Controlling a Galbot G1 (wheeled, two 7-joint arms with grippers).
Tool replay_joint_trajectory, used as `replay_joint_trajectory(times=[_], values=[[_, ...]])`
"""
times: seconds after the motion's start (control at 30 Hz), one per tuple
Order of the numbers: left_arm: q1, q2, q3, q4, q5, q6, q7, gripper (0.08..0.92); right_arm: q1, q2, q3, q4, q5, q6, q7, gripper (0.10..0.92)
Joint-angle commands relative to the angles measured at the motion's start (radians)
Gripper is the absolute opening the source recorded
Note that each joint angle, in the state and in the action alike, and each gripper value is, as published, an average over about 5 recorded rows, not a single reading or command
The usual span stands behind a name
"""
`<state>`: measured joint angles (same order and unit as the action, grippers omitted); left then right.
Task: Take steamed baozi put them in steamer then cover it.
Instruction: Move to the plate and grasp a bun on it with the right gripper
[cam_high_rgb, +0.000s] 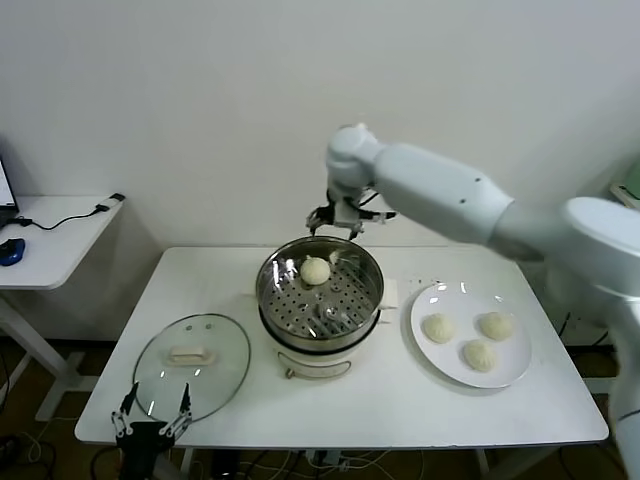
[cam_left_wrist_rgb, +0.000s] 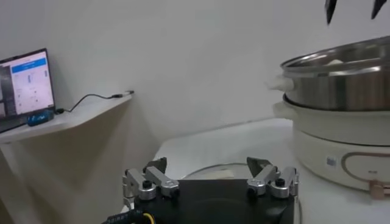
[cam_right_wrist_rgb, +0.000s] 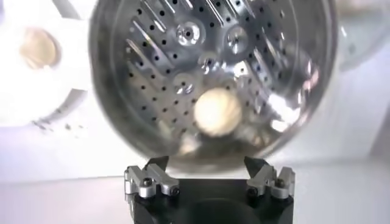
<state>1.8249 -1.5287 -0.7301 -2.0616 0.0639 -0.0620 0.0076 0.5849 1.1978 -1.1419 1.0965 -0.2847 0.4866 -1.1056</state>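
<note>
Hovering over the steamer's (cam_high_rgb: 320, 300) far rim, my right gripper (cam_high_rgb: 337, 222) was released and empty, one baozi (cam_high_rgb: 316, 270) on the perforated tray below. My left gripper (cam_high_rgb: 152, 418) waited released beside the glass cover (cam_high_rgb: 192, 363); three baozi (cam_high_rgb: 438, 327) sat on the plate (cam_high_rgb: 510, 368).

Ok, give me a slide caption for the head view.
Right gripper open above the steamer, one baozi inside, three on the plate; cover on the table.

One cream-white dough bun (cam_high_rgb: 316, 270) is seen inside the shiny stainless-steel steamer pot (cam_high_rgb: 372, 285); the right gripper (cam_high_rgb: 337, 222), fingers spread, is held above its far rim.
</note>
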Motion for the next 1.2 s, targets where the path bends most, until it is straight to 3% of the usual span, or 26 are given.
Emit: replay_joint_trajectory(times=[0.03, 0.13, 0.47, 0.87, 1.2], values=[[0.01, -0.003, 0.006, -0.01, 0.004, -0.005, 0.002, 0.823, 0.204, -0.362, -0.247, 0.186, 0.667, -0.622, 0.081, 0.823], [0.014, -0.005, 0.005, -0.01, 0.003, -0.009, 0.002, 0.823, 0.136, -0.438, -0.202, 0.175, 0.811, -0.761, 0.116, 0.823], [0.029, -0.012, 0.001, -0.018, 0.003, -0.012, 0.001, 0.823, -0.16, -0.534, -0.074, 0.065, 0.625, -0.753, -0.003, 0.823], [0.029, -0.027, -0.002, -0.023, 0.024, 0.011, 0.004, 0.823, -0.448, -0.415, 0.115, -0.126, 0.372, -0.655, -0.045, 0.823], [0.032, -0.031, -0.008, -0.015, 0.028, 0.009, 0.002, 0.823, -0.55, -0.324, 0.196, -0.219, 0.306, -0.629, -0.037, 0.823]])
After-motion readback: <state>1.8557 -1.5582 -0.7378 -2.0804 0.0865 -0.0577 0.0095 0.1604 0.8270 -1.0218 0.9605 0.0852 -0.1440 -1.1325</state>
